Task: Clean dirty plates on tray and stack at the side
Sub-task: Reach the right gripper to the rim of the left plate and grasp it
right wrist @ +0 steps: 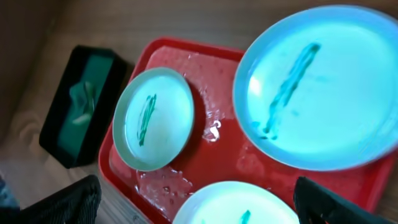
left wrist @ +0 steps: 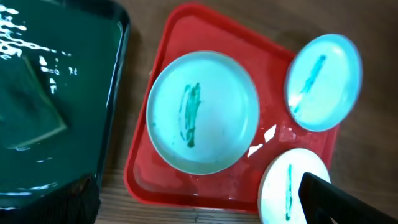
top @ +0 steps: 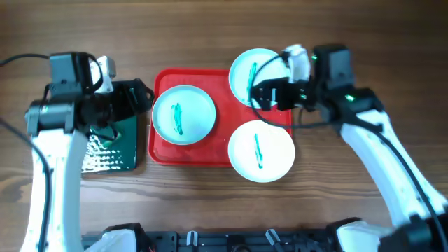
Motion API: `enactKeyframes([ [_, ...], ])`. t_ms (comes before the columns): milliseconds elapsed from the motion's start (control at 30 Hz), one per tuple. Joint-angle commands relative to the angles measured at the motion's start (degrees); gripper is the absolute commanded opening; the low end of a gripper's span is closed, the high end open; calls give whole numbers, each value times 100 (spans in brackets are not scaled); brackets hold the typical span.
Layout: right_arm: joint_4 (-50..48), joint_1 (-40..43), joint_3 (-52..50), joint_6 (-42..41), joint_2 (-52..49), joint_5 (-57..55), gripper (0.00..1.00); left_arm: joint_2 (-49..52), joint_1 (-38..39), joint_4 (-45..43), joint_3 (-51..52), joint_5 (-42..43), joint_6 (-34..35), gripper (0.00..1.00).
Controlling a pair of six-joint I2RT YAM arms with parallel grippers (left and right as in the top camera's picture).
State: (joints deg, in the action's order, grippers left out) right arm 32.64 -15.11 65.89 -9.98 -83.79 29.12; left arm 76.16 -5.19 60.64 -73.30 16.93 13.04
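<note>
While left gripper [top: 140, 98] and right gripper [top: 267, 94] hang open and empty, three teal-smeared round white plates [top: 183, 114] sit on the red rectangular plastic tray [top: 210, 149]; two ride its rim, so wiping pressure could tip them

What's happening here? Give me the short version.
Nothing is held yet. The left gripper hangs open over the green tray, the right gripper open over the far plate. All three plates carry teal smears: the left plate lies in the red tray, the near plate overhangs its edge. None is stacked.
</note>
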Motion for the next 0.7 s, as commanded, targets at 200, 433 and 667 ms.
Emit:
enactKeyframes([
  [200, -1283, -835, 514, -1182, -1543, -605, 75, 1397, -81, -94, -96, -682, 896, 88],
  [433, -444, -1847, 1438, -997, -2710, -2009, 66, 1397, -706, 507, -96, -2614, 1788, 76],
  [667, -501, -2094, 1436, -1403, -3423, -2052, 49, 1552, -944, 479, -94, -3049, 1742, 60],
])
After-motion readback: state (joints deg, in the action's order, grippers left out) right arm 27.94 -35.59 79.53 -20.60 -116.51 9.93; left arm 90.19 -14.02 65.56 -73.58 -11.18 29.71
